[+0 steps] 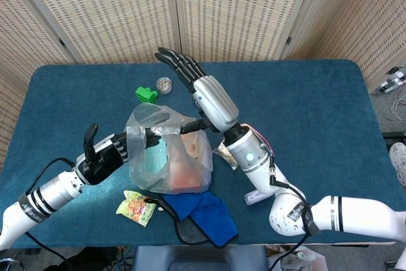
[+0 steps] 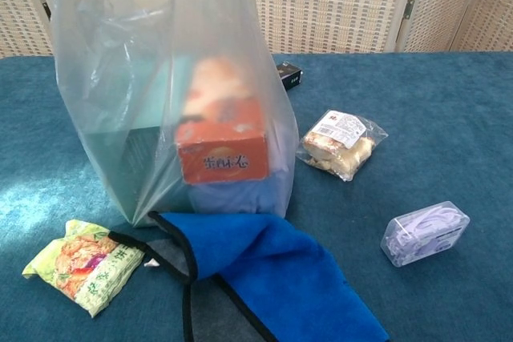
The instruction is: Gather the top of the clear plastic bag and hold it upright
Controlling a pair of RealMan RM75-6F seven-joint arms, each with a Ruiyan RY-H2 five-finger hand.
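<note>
Black left hand [image 1: 101, 157] reaching open fingers through the left handle of the clear plastic bag [image 1: 170, 153]; silver right hand [image 1: 206, 96] hooking the opposite side with its thumb, remaining fingers [image 1: 174, 60] stretched flat. Bag upright on the blue desk [image 1: 304, 93], orange box [image 2: 222, 148] inside. Blue cloth [image 2: 276, 274] touching the bag's front; snack packet [image 2: 84, 262] front-left of the bag.

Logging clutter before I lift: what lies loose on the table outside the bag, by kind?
Snack packets: 2, green packet, pastry packet
Cloths: 1, blue cloth
Small containers: 3, lilac case, black box, round jar
Green block: 1
Total: 7
</note>
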